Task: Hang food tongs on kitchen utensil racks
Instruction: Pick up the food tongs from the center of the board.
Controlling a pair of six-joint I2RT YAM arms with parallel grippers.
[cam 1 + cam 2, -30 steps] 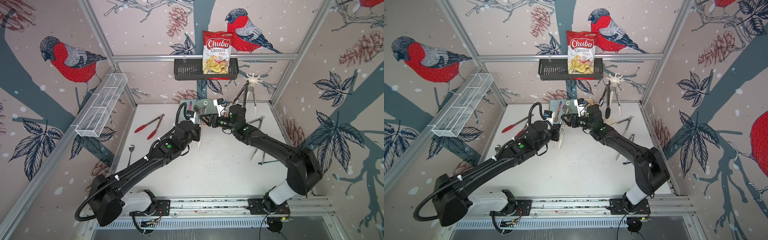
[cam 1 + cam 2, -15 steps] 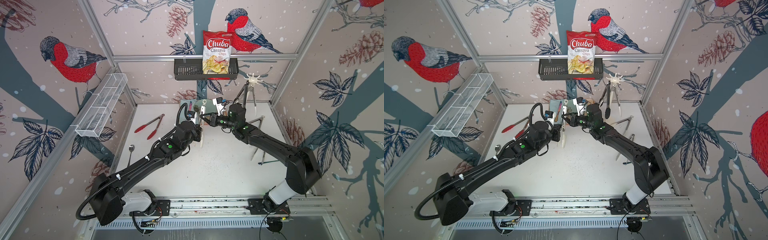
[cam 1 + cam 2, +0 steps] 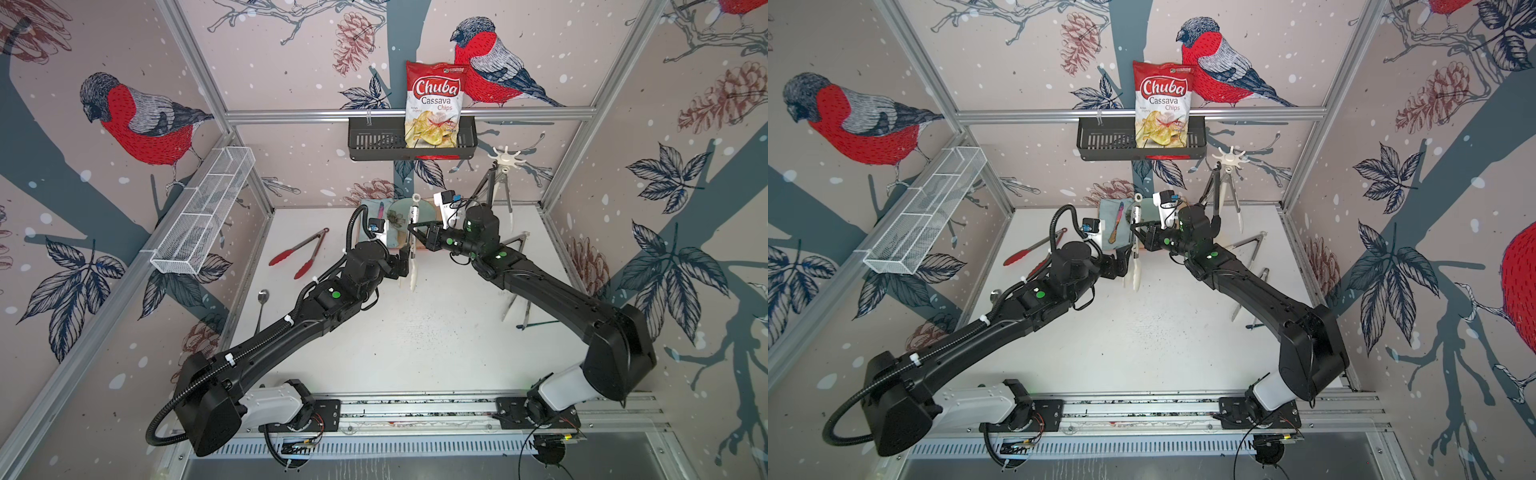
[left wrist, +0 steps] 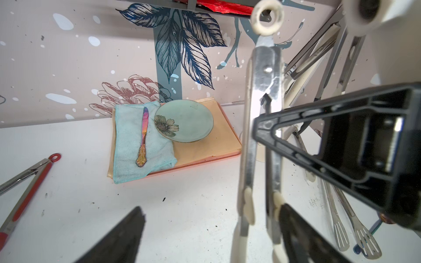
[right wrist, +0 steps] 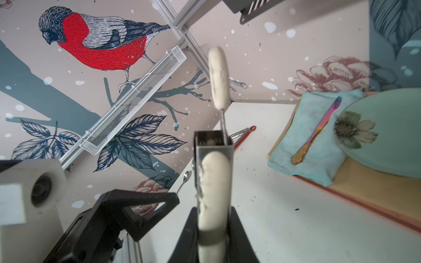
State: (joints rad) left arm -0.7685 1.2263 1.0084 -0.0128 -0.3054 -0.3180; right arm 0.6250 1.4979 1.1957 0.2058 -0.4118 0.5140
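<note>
Tongs (image 3: 413, 266) now in right hand (image 3: 415, 234) alone

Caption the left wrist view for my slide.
The right gripper clamps the white-tipped tongs, loop end up, their tips hanging inside the open left gripper; red tongs lie on the table.

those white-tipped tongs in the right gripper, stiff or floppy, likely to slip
Likely stiff: the white-tipped tongs are flat steel arms. Shiny metal looks slick, so they may slide or swing in the right gripper, shut on them near the hinge end, with the long tips hanging below.
</note>
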